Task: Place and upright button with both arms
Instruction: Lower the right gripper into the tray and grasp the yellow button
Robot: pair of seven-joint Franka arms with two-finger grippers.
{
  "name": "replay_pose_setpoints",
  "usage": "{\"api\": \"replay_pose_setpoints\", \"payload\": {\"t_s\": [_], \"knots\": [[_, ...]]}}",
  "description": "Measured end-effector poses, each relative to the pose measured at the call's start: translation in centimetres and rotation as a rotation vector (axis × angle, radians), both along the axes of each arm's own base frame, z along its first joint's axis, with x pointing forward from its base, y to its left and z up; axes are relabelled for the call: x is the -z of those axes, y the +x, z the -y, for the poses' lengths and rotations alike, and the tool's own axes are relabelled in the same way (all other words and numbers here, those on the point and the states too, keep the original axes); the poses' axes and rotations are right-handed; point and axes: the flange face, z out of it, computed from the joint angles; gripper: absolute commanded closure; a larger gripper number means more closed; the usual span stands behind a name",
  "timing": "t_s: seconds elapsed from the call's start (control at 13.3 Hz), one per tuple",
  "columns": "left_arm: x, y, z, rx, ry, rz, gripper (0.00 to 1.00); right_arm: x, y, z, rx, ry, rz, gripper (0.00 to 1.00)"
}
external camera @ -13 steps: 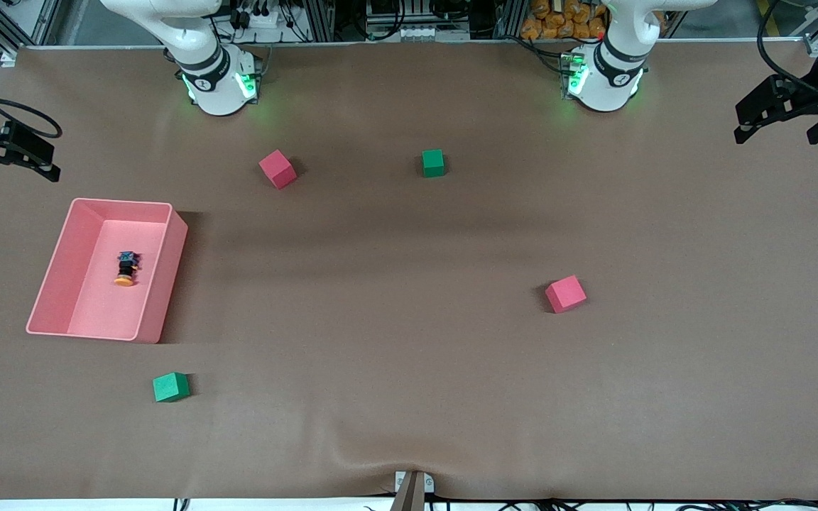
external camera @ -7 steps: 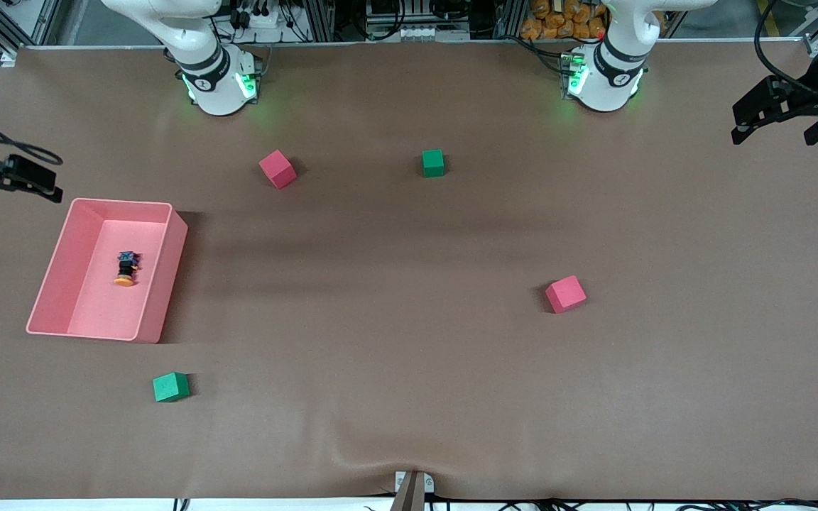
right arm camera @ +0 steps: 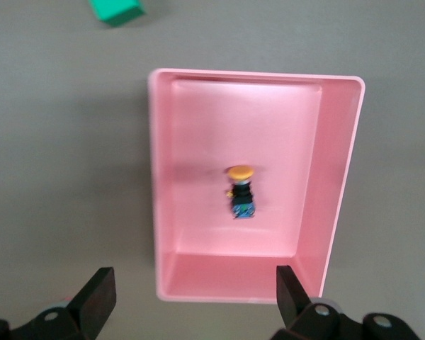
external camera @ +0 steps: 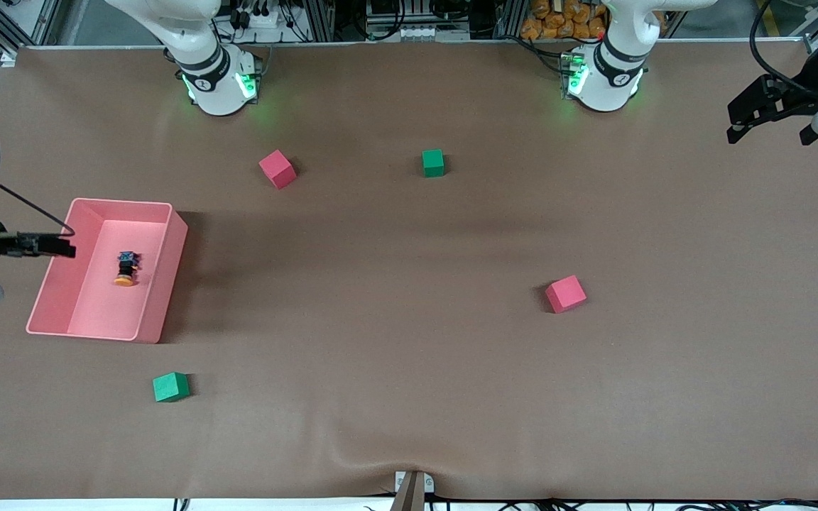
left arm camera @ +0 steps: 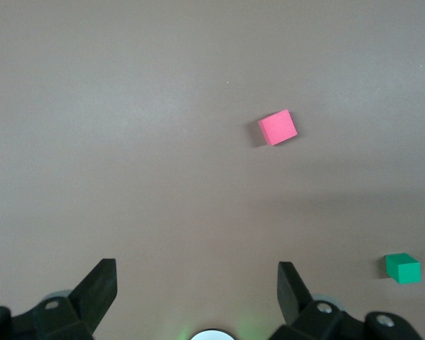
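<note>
Front view: the button (external camera: 125,269) is seen lying in the pink tray (external camera: 160,284), beside the right claw (external camera: 54,246). The left claw (external camera: 771,117) waits well apart. Wrist views — both claws are shown spread open, empty; the button lies under the right claw.

Smooth pink plastic bin (external camera: 167,273), matt brown table cover (external camera: 409,355)

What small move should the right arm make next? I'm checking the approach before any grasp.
Probably lower the open right gripper toward the button, which lies on its side in the pink bin, ungrasped. The left gripper waits, open, over bare table.
</note>
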Motion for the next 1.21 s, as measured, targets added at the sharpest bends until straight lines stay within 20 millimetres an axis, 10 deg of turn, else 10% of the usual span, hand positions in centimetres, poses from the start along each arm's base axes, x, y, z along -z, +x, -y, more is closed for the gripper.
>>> {"api": "replay_pose_setpoints", "payload": {"t_s": [0.23,0.75,1.21], "knots": [[0.0,0.0,-0.1,-0.001,0.0,0.0,0.0,6.8,-1.5,3.8,0.042,0.005,0.005,0.0],[0.0,0.0,0.3,0.008,0.0,0.0,0.0,17.7,-2.1,3.8,0.04,0.014,0.014,0.0],[0.1,-0.1,1.2,0.023,0.002,-0.002,0.0,20.7,-3.0,4.5,0.053,0.019,-0.003,0.0]]}}
